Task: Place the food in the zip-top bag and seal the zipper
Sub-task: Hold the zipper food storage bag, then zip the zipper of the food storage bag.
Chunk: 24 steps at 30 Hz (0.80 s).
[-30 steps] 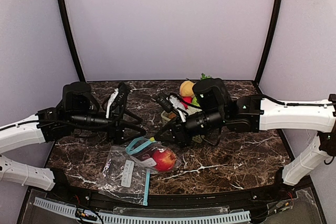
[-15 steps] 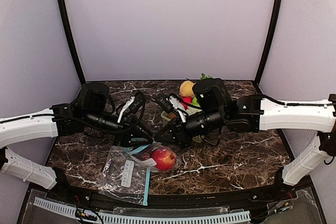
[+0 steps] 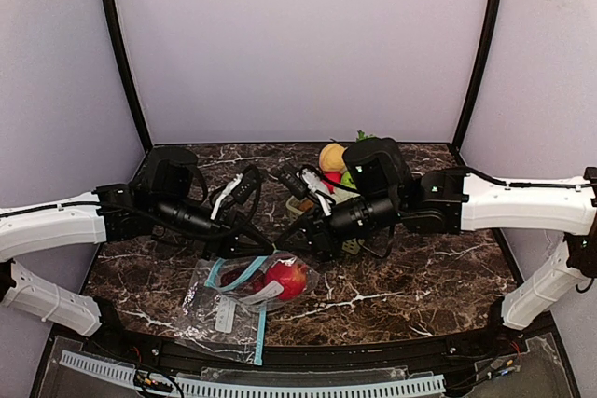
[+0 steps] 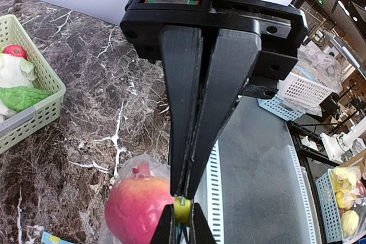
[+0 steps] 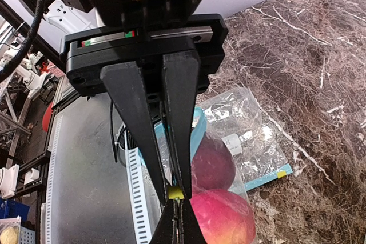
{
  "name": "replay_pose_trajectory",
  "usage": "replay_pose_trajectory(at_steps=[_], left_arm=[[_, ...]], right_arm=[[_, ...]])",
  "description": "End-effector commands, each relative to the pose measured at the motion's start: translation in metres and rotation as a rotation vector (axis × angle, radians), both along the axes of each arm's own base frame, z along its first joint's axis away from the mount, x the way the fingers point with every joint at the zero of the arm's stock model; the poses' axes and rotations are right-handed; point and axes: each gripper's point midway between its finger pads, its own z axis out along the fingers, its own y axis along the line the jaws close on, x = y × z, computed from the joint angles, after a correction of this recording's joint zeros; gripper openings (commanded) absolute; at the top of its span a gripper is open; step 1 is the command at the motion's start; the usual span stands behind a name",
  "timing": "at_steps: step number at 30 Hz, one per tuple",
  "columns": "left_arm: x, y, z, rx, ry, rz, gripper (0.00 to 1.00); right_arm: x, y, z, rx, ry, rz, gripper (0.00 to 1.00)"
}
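Observation:
The clear zip-top bag [image 3: 233, 297] with a blue zipper lies at the table's front, holding a red fruit [image 3: 283, 279] [image 4: 140, 210]. The right wrist view shows two red fruits inside, one bright [image 5: 223, 218] and one darker [image 5: 214, 164]. My right gripper [image 5: 176, 190] [image 3: 282, 245] is shut on the zipper's yellow tab [image 5: 176, 193] at the bag's mouth. Tip to tip with it, my left gripper [image 4: 183, 194] [image 3: 265, 251] is shut on the blue zipper edge beside that tab [image 4: 183, 210]. More food, orange [image 3: 331, 156] and red [image 3: 332, 177], sits behind the right arm.
A pale green lattice basket [image 4: 40, 78] with white cauliflower [image 4: 14, 70], a green leaf and a red piece [image 4: 14, 51] stands at the back of the marble table [image 3: 420, 277]. The table's front edge with a white perforated strip [image 3: 280, 387] lies just past the bag.
My left arm has swung right to the bag's mouth and its jaws have closed there. The bag's mouth has been pulled leftward. The right gripper has kept its grip.

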Motion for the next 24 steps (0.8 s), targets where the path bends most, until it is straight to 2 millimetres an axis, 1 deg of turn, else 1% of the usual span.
replay_pose_trajectory(at_steps=[1, 10, 17, 24], left_arm=[[-0.005, 0.0, 0.005, -0.027, 0.003, -0.015, 0.01], [-0.003, 0.005, -0.009, -0.003, 0.016, 0.019, 0.01], [-0.002, 0.008, -0.021, 0.026, 0.021, 0.045, 0.01], [-0.001, 0.011, -0.033, 0.061, 0.025, 0.058, 0.01]], right_arm=[[0.01, 0.001, 0.012, 0.022, -0.024, -0.037, 0.0], [0.033, -0.015, 0.014, -0.033, -0.09, -0.178, 0.0], [0.043, -0.028, 0.016, -0.061, -0.128, -0.252, 0.0], [0.058, -0.045, 0.016, -0.115, -0.176, -0.354, 0.0]])
